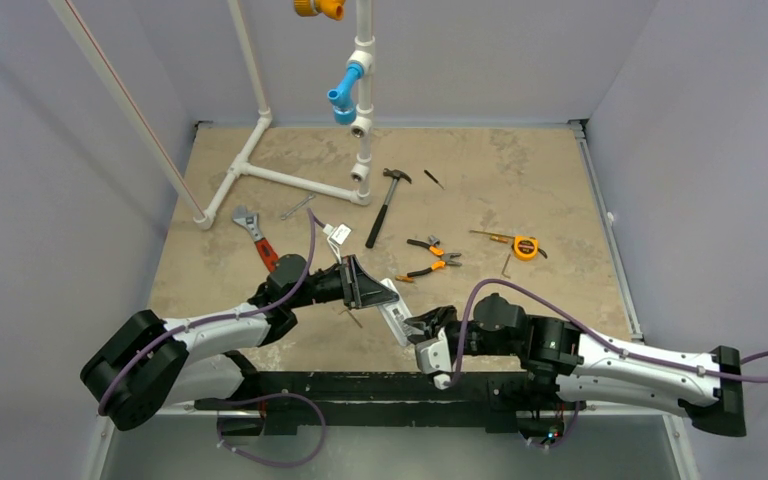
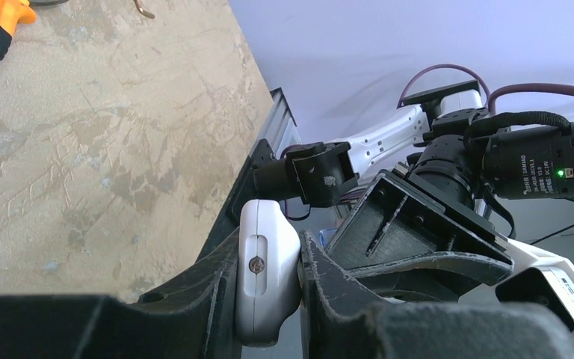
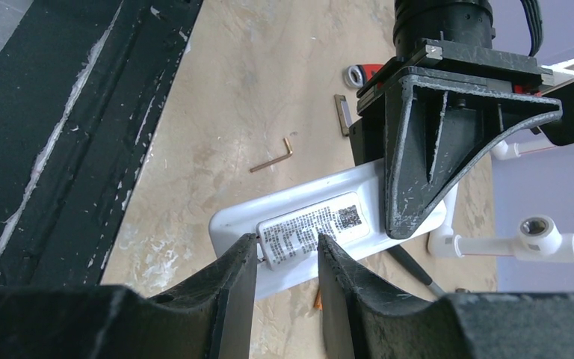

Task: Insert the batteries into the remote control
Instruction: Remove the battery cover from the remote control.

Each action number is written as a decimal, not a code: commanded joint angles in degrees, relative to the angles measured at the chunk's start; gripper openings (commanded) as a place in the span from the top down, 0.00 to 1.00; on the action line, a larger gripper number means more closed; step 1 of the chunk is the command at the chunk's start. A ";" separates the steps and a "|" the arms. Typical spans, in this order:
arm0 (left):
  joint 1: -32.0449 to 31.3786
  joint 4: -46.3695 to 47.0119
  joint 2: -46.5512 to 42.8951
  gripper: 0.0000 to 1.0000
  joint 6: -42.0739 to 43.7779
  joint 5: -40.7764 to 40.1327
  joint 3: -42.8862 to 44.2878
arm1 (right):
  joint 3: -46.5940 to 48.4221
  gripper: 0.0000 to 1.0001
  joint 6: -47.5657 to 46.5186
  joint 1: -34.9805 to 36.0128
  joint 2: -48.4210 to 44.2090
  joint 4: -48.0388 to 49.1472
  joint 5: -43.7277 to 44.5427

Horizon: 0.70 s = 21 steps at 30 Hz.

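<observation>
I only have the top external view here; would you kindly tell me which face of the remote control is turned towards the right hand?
Observer: The remote control shows its plain back, with a printed label, to the right hand.
Operator: Thank you. Is that hand gripping it?
Observer: Its fingers straddle the label; whether they press it, I cannot tell.
Operator: And the left hand?
Observer: The left hand is shut on the end that has a small recessed screw.
</observation>
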 commanded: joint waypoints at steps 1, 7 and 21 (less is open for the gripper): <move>-0.81 2.05 0.21 1.00 -0.40 3.16 0.34 | 0.82 0.68 -1.20 -0.22 -1.76 5.18 4.27; -0.95 2.02 0.27 1.00 -0.53 2.90 0.26 | 0.91 0.68 -0.98 -0.20 -2.57 4.69 4.23; -1.05 2.59 0.41 1.00 -1.19 3.19 0.56 | -0.31 0.65 1.48 -0.27 -6.09 -0.27 5.45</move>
